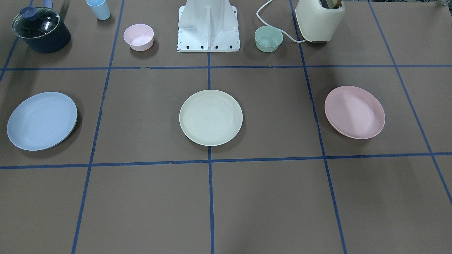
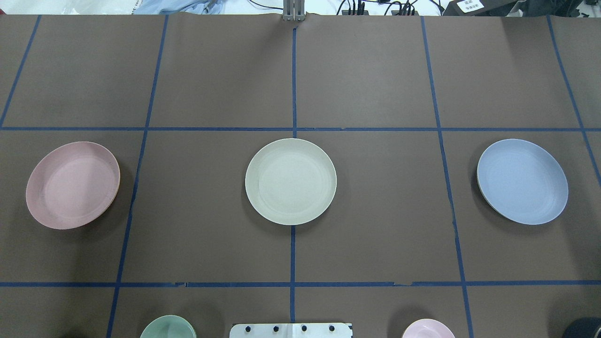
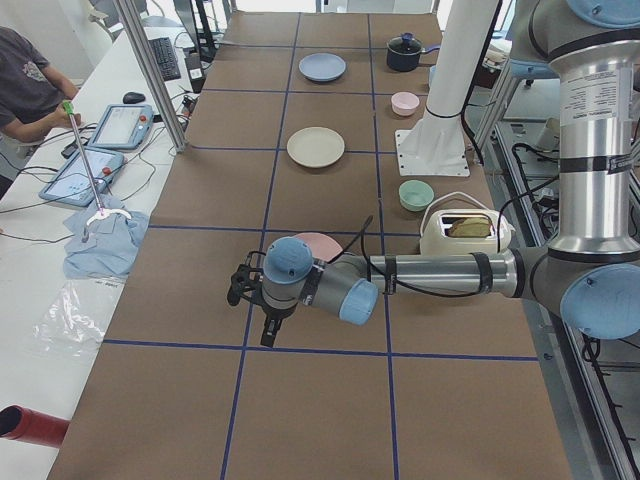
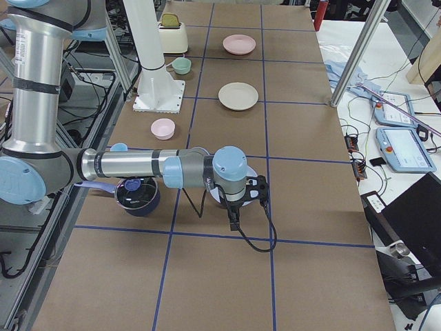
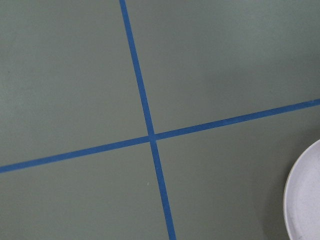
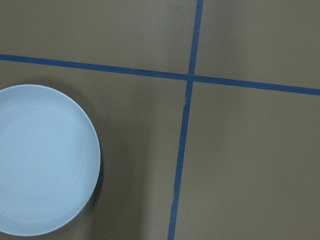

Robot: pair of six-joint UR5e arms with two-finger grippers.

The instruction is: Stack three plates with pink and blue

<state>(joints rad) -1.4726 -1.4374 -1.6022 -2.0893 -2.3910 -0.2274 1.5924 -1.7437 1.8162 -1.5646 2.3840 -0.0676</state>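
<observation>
Three plates lie apart in a row on the brown table. The cream-white plate (image 1: 210, 117) (image 2: 290, 181) is in the middle. The pale pink plate (image 1: 354, 112) (image 2: 72, 184) is on my left side, and its edge shows in the left wrist view (image 5: 305, 200). The pale blue plate (image 1: 42, 120) (image 2: 522, 181) is on my right side and shows in the right wrist view (image 6: 45, 160). My left gripper (image 3: 268, 332) hangs high beside the pink plate. My right gripper (image 4: 233, 222) hangs high beside the blue plate. Both show only in the side views, and both are wide open.
Along the robot's edge stand a lidded dark pot (image 1: 41, 30), a blue cup (image 1: 99, 8), a small pink bowl (image 1: 138, 36), the white robot base (image 1: 208, 28), a small green bowl (image 1: 268, 38) and a cream toaster (image 1: 319, 20). Blue tape lines grid the table.
</observation>
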